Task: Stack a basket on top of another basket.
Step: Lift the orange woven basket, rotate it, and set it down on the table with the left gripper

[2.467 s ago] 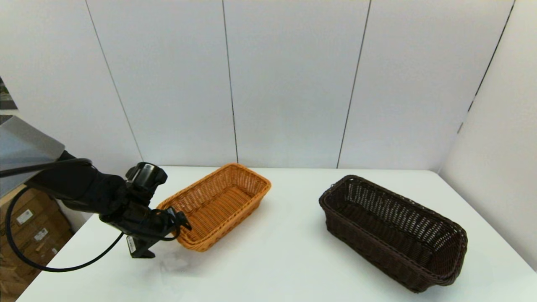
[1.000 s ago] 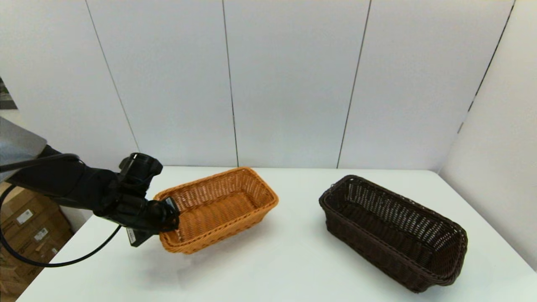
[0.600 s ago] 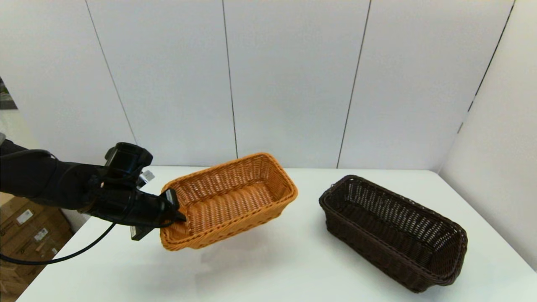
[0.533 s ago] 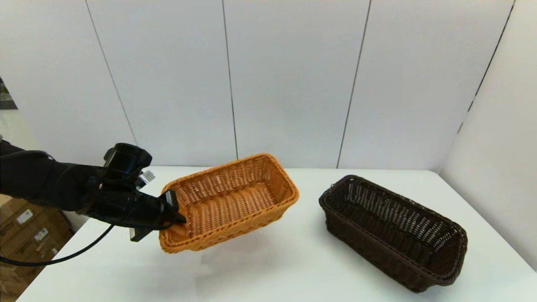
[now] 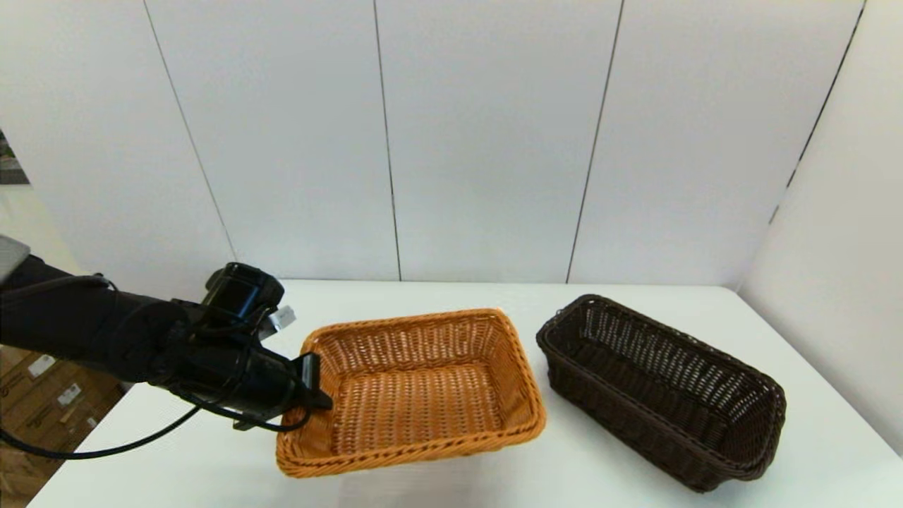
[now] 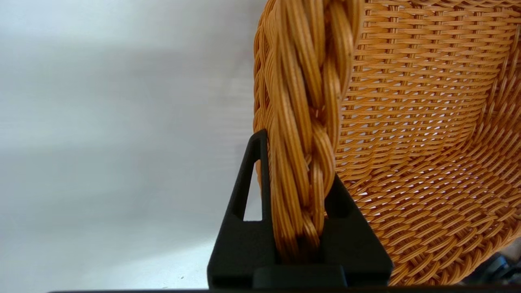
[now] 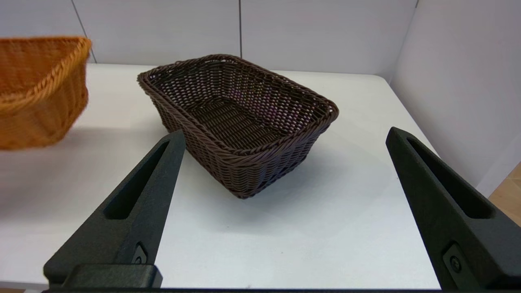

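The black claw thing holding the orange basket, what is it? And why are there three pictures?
It is a robot's hand, called a gripper. The robot has two arms and three cameras: one on its head looking down at the white table, and one behind each gripper. The left gripper pinches the braided rim of the orange basket and holds it up off the table; the left wrist picture shows that pinch up close. The dark brown basket sits on the table. The right gripper is open, holds nothing, and looks at the brown basket.
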